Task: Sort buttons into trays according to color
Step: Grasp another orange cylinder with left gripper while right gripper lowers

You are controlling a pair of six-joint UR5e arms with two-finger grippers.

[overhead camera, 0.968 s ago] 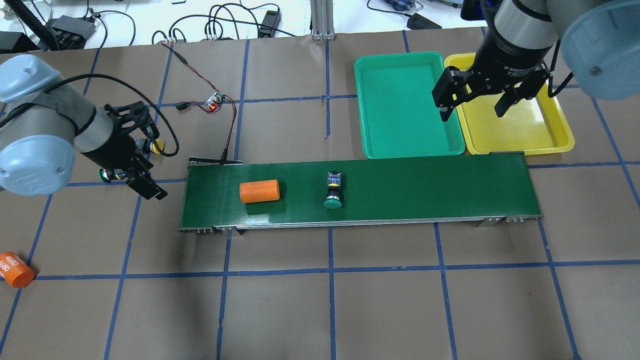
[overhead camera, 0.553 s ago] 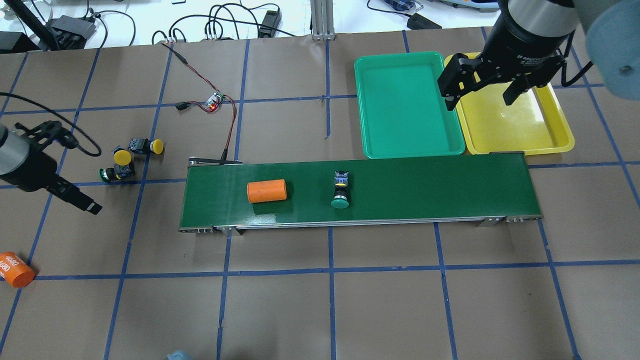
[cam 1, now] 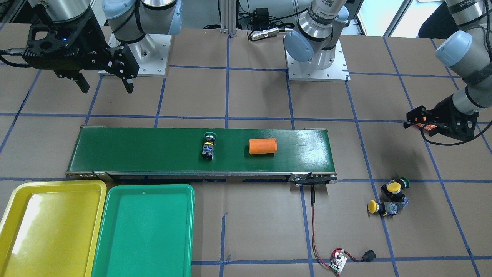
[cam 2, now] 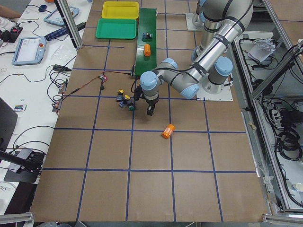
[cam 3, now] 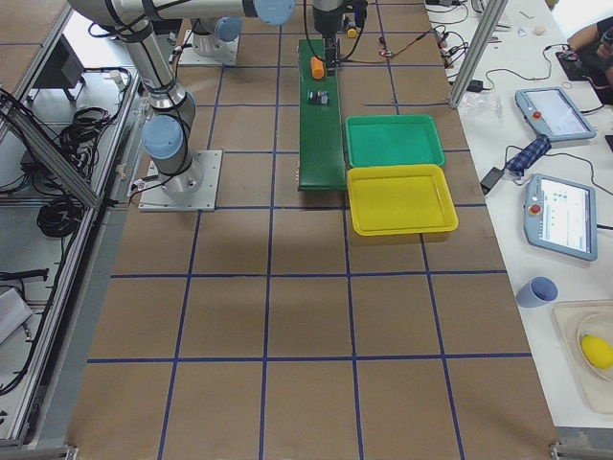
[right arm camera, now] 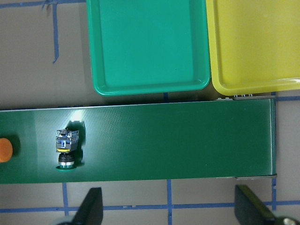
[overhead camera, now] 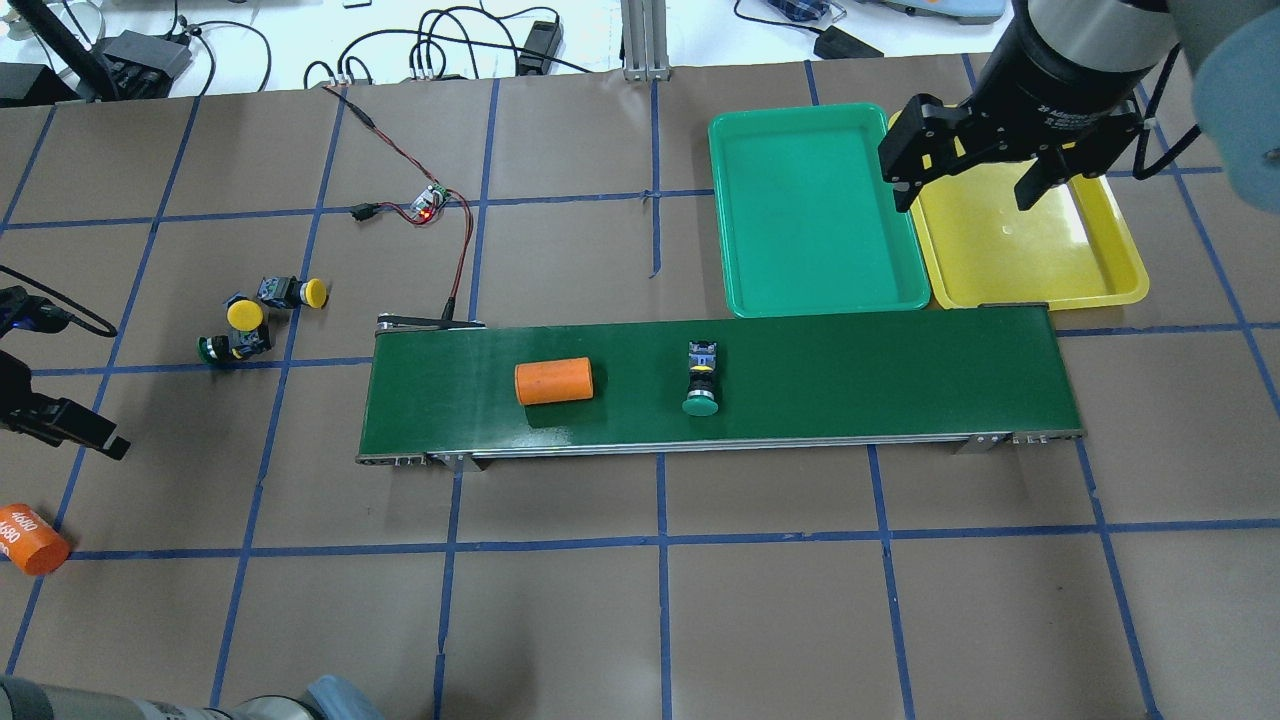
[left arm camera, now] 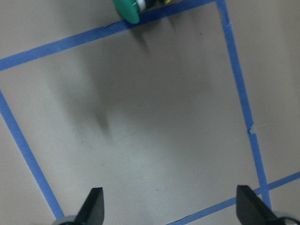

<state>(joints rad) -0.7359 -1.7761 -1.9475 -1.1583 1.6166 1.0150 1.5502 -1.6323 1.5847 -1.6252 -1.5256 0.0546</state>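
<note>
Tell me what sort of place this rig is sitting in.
Most likely a robotics lab test cell: a paper-covered table gridded with blue tape, a small conveyor belt on it, and teach pendants on the side bench.

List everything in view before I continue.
conveyor belt: 1, dark green, table centre
green button: 1, green cap, lying on the belt
clustered buttons: 3, two yellow, one green, off the belt's left end
green tray: 1, empty, along the belt's far side
yellow tray: 1, empty, beside the green tray
orange cylinders: 2, one on the belt, one marked 4680 far left
circuit board: 1, white, wired, beyond the belt's left end
left gripper: fingers open, over bare table
right gripper: fingers open, high over the table's right side
</note>
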